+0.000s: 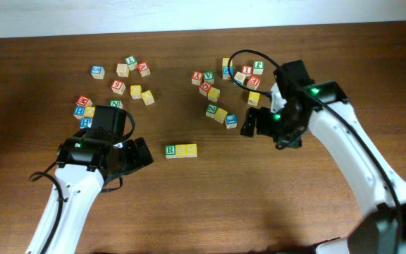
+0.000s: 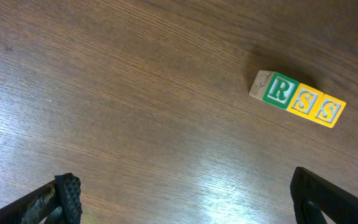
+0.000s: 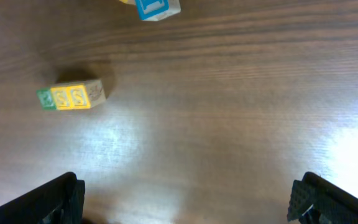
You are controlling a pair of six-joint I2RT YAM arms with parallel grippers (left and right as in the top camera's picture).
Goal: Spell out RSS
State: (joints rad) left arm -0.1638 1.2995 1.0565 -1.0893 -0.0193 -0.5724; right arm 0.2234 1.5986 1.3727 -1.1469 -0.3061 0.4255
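Scattered letter cubes (image 1: 135, 91), wooden table (image 1: 189, 204)

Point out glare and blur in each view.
Overhead: even light, no glare on the brown wooden table. Left wrist: pale sheen low on the wood; the green-R and two yellow-S wooden cubes look sharp. Right wrist: bright glare at right, cubes softer.

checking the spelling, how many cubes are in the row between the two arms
3, touching in one row: the green R cube at one end, the middle S cube next, the end S cube last. Nothing covers the row, so none seems hidden.
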